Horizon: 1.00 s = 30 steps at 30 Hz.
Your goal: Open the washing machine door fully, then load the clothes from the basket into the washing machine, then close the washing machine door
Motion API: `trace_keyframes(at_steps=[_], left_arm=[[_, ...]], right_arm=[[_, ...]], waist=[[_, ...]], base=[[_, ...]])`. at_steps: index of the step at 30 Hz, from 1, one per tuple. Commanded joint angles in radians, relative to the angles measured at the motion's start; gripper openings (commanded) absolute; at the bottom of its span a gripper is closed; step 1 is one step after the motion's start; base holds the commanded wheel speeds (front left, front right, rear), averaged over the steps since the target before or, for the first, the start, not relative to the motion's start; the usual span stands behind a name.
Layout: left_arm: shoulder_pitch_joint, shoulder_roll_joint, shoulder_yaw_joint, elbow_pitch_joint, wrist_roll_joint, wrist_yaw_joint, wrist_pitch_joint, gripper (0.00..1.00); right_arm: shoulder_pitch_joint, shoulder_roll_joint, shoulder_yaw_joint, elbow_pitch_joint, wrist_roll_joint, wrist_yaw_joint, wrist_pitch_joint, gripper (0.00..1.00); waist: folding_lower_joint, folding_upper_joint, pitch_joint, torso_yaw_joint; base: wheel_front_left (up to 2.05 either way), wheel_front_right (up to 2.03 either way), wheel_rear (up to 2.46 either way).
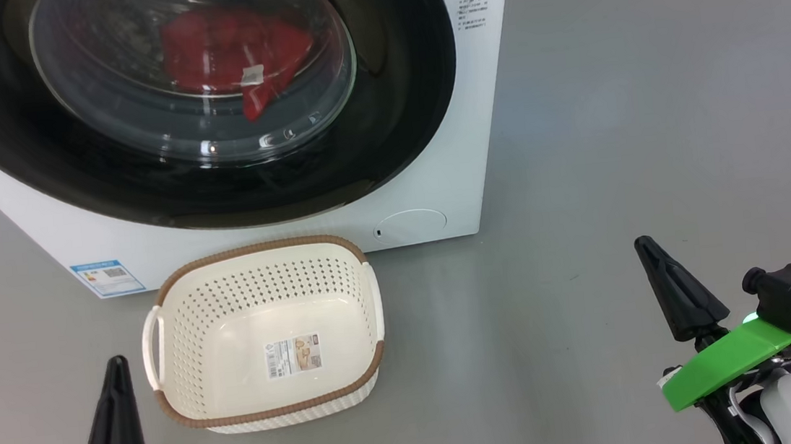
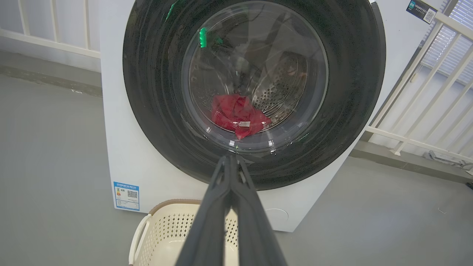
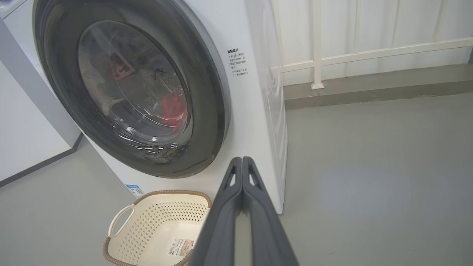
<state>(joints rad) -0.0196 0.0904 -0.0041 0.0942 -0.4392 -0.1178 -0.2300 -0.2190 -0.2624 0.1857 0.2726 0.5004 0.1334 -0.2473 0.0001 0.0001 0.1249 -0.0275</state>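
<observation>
1 ea: washer [image 1: 491, 118], door [image 1: 420, 96], basket [image 1: 253, 246], clothes pile [image 1: 226, 50], l pincer [image 1: 117, 361], r pincer [image 1: 642, 242]

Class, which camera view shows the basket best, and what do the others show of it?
The head view: the whole basket shows: rim, handles, floor sticker. The left wrist view catches one end behind the left gripper; the right wrist view crops its near edge.

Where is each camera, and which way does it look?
Head view: on the head, looking forward and down at the basket and washing machine door; left gripper and right gripper show at the bottom corners.
Left wrist view: on the left wrist, facing the door straight on; its shut fingers rise at the bottom.
Right wrist view: on the right wrist, facing the door slantwise; shut fingers likewise.
Shared: all see the red clothes behind the door.
</observation>
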Motion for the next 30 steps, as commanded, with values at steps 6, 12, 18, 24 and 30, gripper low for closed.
trace_keyframes(at_steps=[6,12,18,24,30], left_arm=[[-0.017,0.013,0.012,-0.011,-0.08,-0.001,0.019,0.0],[-0.023,0.011,0.017,0.0,-0.138,-0.002,0.035,0.0],[-0.027,0.009,0.021,0.01,-0.196,-0.002,0.052,0.0],[-0.031,0.007,0.026,0.019,-0.253,-0.003,0.068,0.0],[-0.034,0.004,0.031,0.027,-0.311,-0.004,0.085,0.0]], right_arm=[[-0.016,-0.004,-0.021,-0.025,0.077,0.0,0.018,0.0],[-0.011,0.005,-0.033,-0.024,0.134,0.0,0.033,0.0],[-0.004,0.014,-0.044,-0.024,0.19,0.0,0.049,0.0],[0.003,0.024,-0.057,-0.024,0.246,-0.001,0.065,0.0],[0.009,0.034,-0.069,-0.024,0.302,-0.001,0.081,0.0]], waist=[[0.0003,-0.0001,-0.009,0.002],[0.0,-0.0001,-0.014,0.003],[0.0,-0.0001,-0.02,0.005],[0.0,-0.0001,-0.026,0.006],[0.0,-0.0001,-0.032,0.007]], base=[[0.0,0.0,0.0],[0.0,0.0,0.0],[0.0,0.0,0.0],[0.0,0.0,0.0],[0.0,0.0,0.0]])
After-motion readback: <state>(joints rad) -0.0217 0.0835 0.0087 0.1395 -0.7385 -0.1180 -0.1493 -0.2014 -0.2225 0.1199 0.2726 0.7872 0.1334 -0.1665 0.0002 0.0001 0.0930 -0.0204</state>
